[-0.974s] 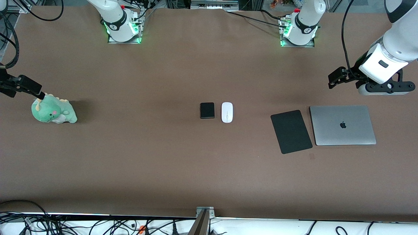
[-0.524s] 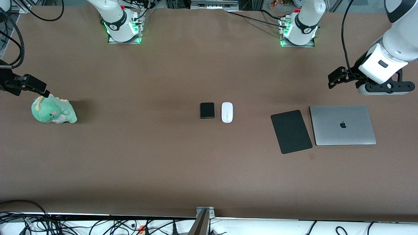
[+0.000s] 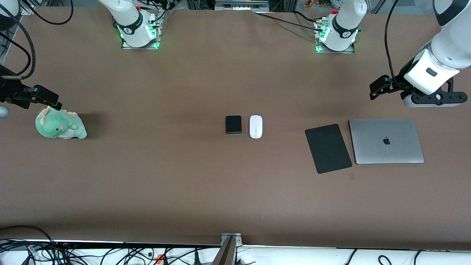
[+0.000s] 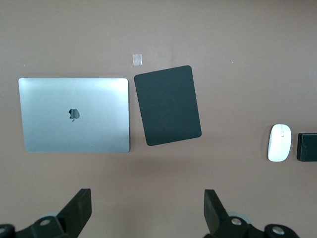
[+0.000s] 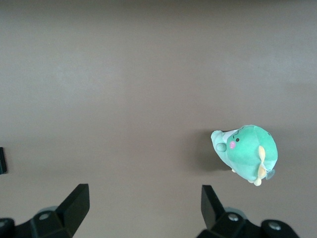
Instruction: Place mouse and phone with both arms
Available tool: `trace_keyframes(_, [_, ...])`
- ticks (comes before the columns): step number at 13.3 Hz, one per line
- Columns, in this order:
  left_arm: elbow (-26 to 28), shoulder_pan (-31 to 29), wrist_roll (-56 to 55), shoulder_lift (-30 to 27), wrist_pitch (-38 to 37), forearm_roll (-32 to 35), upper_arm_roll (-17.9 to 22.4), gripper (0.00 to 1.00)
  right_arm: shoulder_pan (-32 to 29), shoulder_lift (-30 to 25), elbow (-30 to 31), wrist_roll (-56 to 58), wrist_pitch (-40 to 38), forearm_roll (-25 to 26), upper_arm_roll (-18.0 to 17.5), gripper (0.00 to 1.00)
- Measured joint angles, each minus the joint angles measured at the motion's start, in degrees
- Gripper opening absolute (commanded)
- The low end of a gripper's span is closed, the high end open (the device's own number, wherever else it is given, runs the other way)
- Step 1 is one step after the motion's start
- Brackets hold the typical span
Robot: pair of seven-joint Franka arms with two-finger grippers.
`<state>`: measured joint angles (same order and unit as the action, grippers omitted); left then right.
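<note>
I'm seeing the phone (image 3: 233, 124) and mouse (image 3: 255, 126) lying side by side mid-table. My left gripper (image 4: 147, 210) is hanging spread wide above the laptop (image 3: 385, 141); the right gripper (image 5: 142, 208), equally wide, is hovering by the plush dinosaur (image 5: 245, 152). Only the left wrist view is showing a tape scrap (image 4: 137, 59).

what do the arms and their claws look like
Both arms are glossy white with rounded segments and black bands at the joints; their bases glow green. Black cables trail along them. The left claw is black with two blocky fingers on a black crossbar below a white wrist block. The right claw is the same black two-finger type.
</note>
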<state>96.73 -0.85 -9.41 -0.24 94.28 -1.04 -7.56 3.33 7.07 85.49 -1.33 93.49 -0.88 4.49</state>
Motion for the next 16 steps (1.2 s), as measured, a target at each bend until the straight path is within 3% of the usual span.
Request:
trace_keyframes(9, [0.0,0.0,0.0,0.0,0.0,0.0,-0.1,1.00,2.3,1.0,0.8,-1.8,0.0,0.0,0.0,1.00])
trace_keyframes(16, [0.2,0.0,-1.0,0.5,0.0,0.0,-2.1,1.00,11.0,5.2,0.9,-15.1,2.1,0.0,-0.4,1.00])
